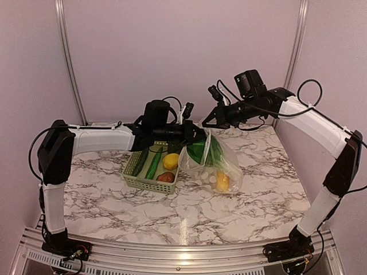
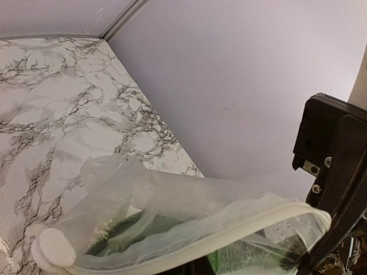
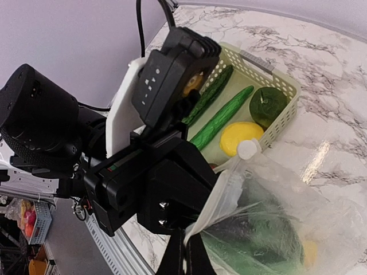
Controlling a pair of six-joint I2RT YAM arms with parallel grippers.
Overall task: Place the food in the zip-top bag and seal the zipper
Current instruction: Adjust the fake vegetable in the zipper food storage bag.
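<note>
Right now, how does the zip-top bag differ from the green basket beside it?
The zip-top bag is clear soft plastic; the basket is a stiff pale green lattice. The bag hangs from its mouth, pinched by the left gripper and the right gripper; the basket sits flat on the table, untouched. Both hold toy produce.

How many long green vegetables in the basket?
2 long green vegetables: one along the middle of the basket, the other beside it by the wall. More may be hidden.
</note>
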